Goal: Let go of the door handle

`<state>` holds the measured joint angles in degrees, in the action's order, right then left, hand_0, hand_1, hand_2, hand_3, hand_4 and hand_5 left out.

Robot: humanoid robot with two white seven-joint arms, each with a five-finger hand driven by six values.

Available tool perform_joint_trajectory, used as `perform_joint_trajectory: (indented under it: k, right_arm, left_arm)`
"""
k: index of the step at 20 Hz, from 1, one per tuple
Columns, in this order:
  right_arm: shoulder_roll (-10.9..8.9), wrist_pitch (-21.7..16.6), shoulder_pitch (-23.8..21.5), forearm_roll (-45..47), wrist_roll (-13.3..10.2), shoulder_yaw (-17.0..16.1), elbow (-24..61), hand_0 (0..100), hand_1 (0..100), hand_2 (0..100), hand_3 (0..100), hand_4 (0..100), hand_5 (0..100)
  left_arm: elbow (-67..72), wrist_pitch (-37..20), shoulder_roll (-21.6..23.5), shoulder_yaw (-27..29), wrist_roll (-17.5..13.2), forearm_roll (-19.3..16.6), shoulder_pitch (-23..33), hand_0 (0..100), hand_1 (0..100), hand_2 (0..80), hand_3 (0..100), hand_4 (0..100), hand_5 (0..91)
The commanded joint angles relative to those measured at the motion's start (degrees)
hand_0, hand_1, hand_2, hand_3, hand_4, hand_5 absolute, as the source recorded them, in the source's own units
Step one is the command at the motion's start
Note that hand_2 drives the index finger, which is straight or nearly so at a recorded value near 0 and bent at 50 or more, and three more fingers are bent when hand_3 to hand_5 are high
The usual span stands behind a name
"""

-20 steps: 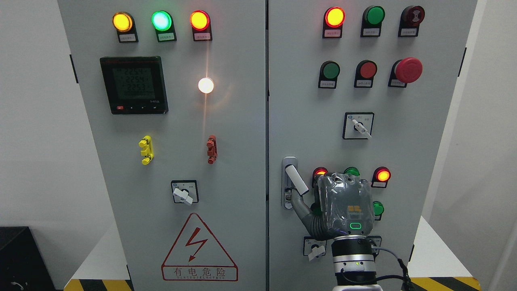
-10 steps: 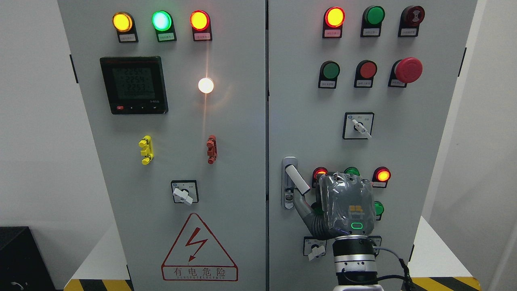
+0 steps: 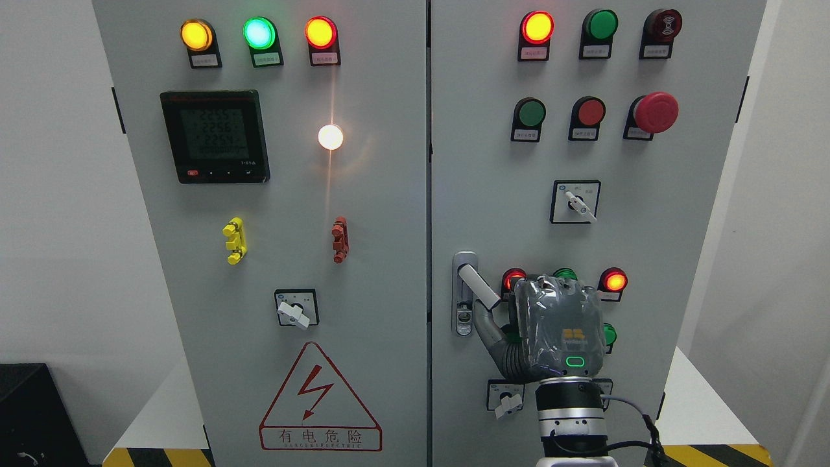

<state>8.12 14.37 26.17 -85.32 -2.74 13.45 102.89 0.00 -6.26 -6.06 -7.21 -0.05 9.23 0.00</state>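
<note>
- The door handle (image 3: pixel 478 287) sits low on the left edge of the cabinet's right door (image 3: pixel 493 162), its white lever swung out and tilted down to the right from its grey mounting plate (image 3: pixel 463 295).
- The right hand (image 3: pixel 556 334) rises from the bottom edge, its back to the camera, just right of the handle.
- Its thumb (image 3: pixel 487 327) reaches up-left to just beneath the lever's lower end; contact there cannot be told.
- The other fingers are hidden behind the hand, so whether they are apart or curled cannot be told.
- Red lamps (image 3: pixel 613 281) glow beside the hand.
</note>
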Motion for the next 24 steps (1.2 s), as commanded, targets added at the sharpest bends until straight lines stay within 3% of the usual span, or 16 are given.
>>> perform_joint_trajectory:
  k: [1,24]
  right_arm:
    - [-0.04,-0.04,0.02,-0.02,-0.16,-0.27,0.21,47,46,92,100,100,100]
    - [-0.04,0.93,0.29,-0.02,-0.16,-0.27,0.56,48,46,91,100,100,100]
  left_arm:
    - [1.67,0.02,0.0,0.0,0.05,0.08,-1.49,12,56,0.0,0,0,0.0]
    - [1.67,0.02,0.0,0.0,0.05,-0.01,-1.49,12,56,0.0,0,0,0.0]
